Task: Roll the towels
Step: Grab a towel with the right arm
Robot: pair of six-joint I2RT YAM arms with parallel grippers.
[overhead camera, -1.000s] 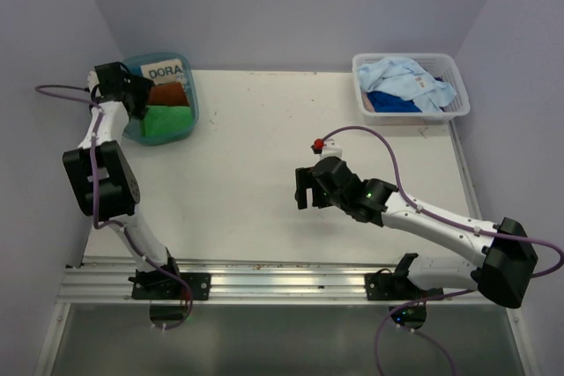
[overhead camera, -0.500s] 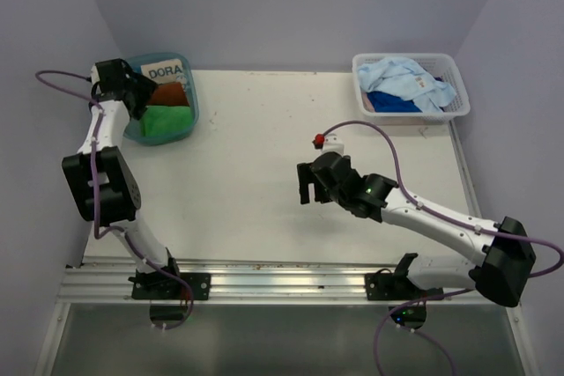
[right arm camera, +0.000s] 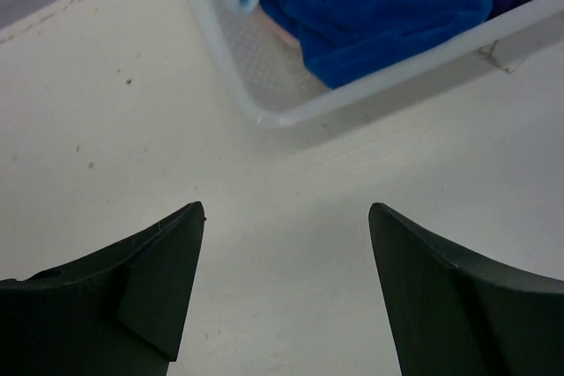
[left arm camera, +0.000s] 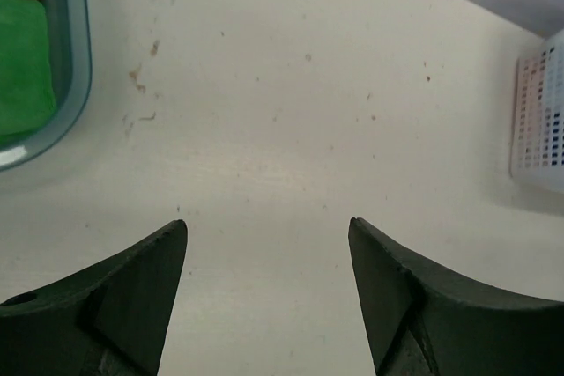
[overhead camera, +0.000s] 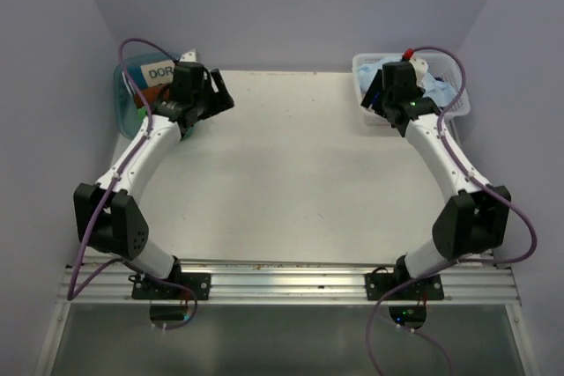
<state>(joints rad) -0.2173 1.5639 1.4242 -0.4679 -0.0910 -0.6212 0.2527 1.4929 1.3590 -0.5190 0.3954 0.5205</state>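
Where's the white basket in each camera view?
Top external: basket at the table's far right corner.
Left wrist: at the right edge, only its perforated wall showing.
Right wrist: across the top, with a dark blue towel inside.
Shared landmark: the speckled white table the basket stands on.

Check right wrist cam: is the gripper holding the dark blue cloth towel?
No: the right gripper is open and empty; the dark blue cloth towel lies in the white plastic basket.
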